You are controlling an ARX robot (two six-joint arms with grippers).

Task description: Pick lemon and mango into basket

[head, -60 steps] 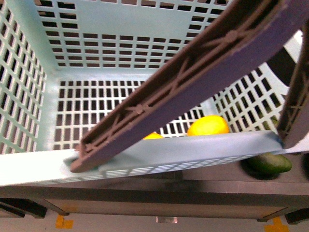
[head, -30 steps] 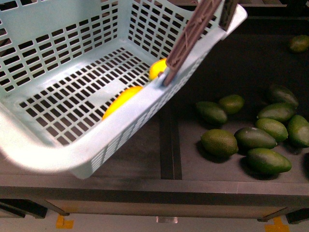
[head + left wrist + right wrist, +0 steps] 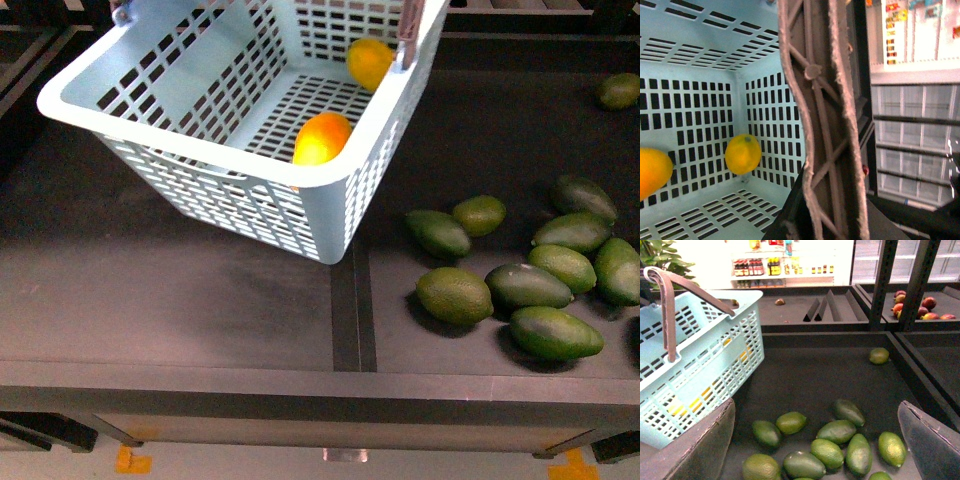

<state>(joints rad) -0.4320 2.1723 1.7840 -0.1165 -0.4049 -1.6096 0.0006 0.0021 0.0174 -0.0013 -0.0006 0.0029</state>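
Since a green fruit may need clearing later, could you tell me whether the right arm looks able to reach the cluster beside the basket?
Probably yes: its jaws stand open above the green fruits, with nothing between them.

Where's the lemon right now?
In the front view the lemon lies inside the basket, at its far end by the right wall, beyond the larger mango. The left wrist view shows it in a corner of the basket.

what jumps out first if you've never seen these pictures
The teal basket hangs tilted over the dark shelf's left side, with the mango and the lemon already inside. To its right lies a cluster of dark green fruits. The left wrist view is filled by the basket's brown ribbed handle.
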